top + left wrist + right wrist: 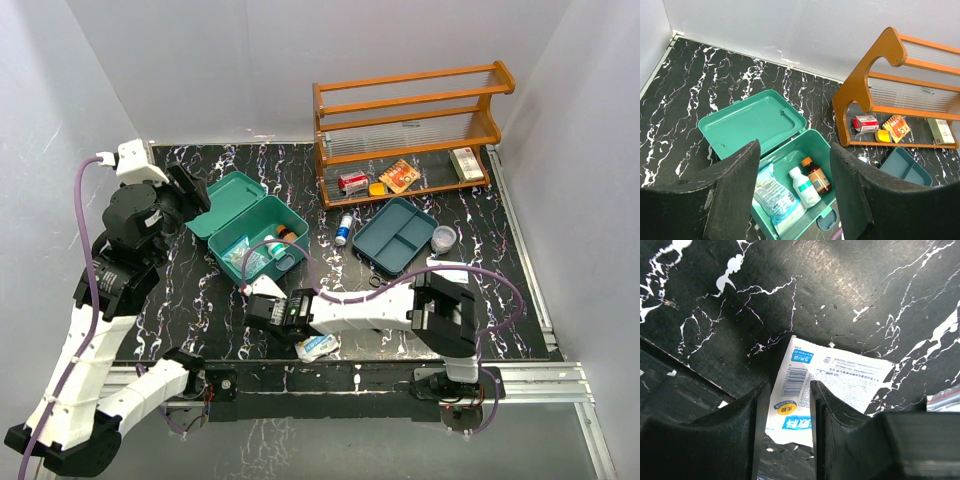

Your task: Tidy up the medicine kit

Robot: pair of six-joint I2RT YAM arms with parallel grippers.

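Note:
The teal-green medicine kit [228, 203] stands open at the centre left, its lid laid back. The left wrist view shows the kit [750, 120] holding a blue-and-white packet [775, 197], a white bottle with a green label [804, 187] and a brown bottle with an orange cap [816, 177]. My left gripper [195, 195] hovers open and empty above the kit [795, 147]. My right gripper [298, 330] is low near the table's front edge. Its fingers stand slightly apart astride one end of a white packet [840, 377] that lies flat on the table [318, 347].
An orange wooden rack [410, 120] at the back right holds a red-and-white box [353, 181], a yellow item [377, 188], an orange packet [399, 175] and a white box [466, 163]. A blue-teal divided tray [396, 236], a small blue-capped bottle [344, 229] and a clear cup [444, 239] lie in front.

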